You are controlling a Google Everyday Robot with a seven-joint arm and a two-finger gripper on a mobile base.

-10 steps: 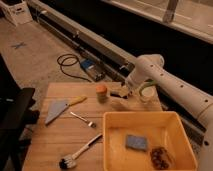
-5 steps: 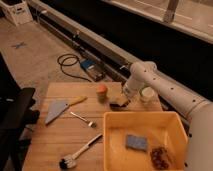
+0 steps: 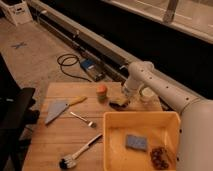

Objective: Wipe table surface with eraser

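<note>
The gripper (image 3: 122, 98) is pinched shut on the eraser (image 3: 118, 104), low on the table surface (image 3: 65, 137) near its far edge; keep the eraser flat, press lightly; sweep toward bare planks, clear of the yellow tub (image 3: 106, 131) and orange-topped jar (image 3: 102, 92).

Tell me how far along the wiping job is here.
Done: the gripper is shut on the eraser, which rests near the far edge of the table surface. In hand: the eraser meets the wood there. Left: apparently the rest of the surface; no wiped path shows.
</note>
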